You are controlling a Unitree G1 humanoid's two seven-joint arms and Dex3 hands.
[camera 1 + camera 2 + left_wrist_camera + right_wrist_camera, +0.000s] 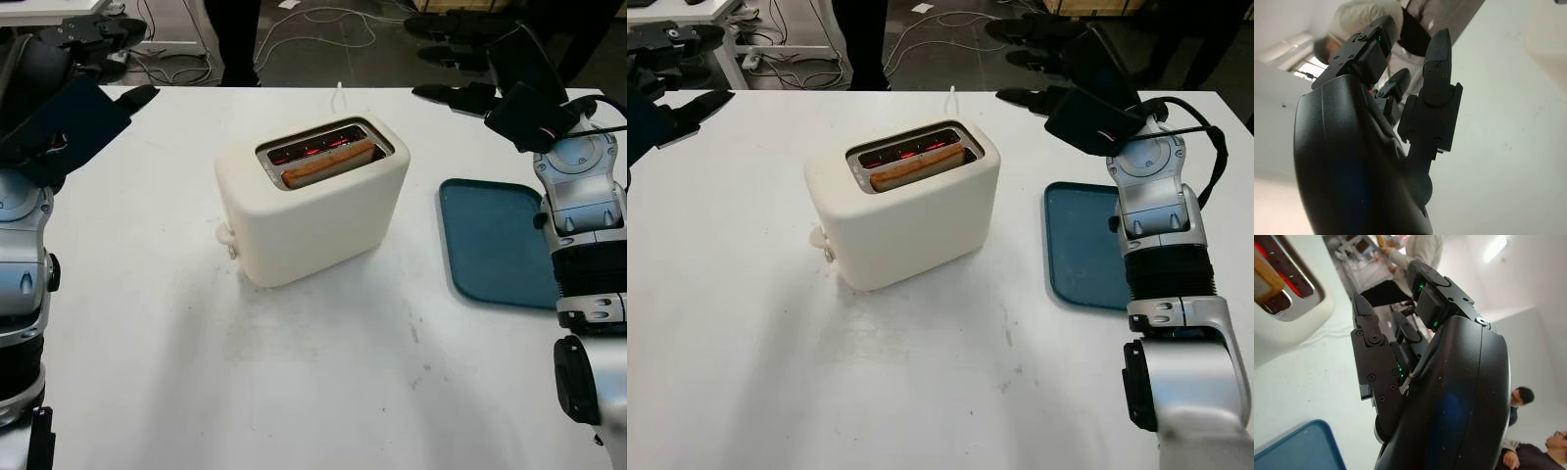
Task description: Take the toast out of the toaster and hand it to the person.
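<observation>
The white table (294,392) carried everything, and near its middle stood the cream toaster (313,211), its long side running from near left to far right, its lever knob on the near-left end. To the right lay a blue tray (495,245), bare, partly behind the right forearm. The toast (328,163) sat on edge in the nearer slot, its crust showing just above the rim, its long axis following the slot from near left to far right; the farther slot glowed red inside. By my reading the task had hardly begun: the toast was not yet touched or lifted, so the reach, the grasp, the pull upward and the hand-over all remained. The left hand (93,103) hung above the table's far left corner, well apart from the toaster, holding nothing, its fingers extended, not curled. The right hand (1068,98) hovered over the far right edge beyond the tray, likewise uncurled and holding nothing. A person's dark legs (235,39) stood past the far edge, and cables (313,24) trailed on the floor there.
</observation>
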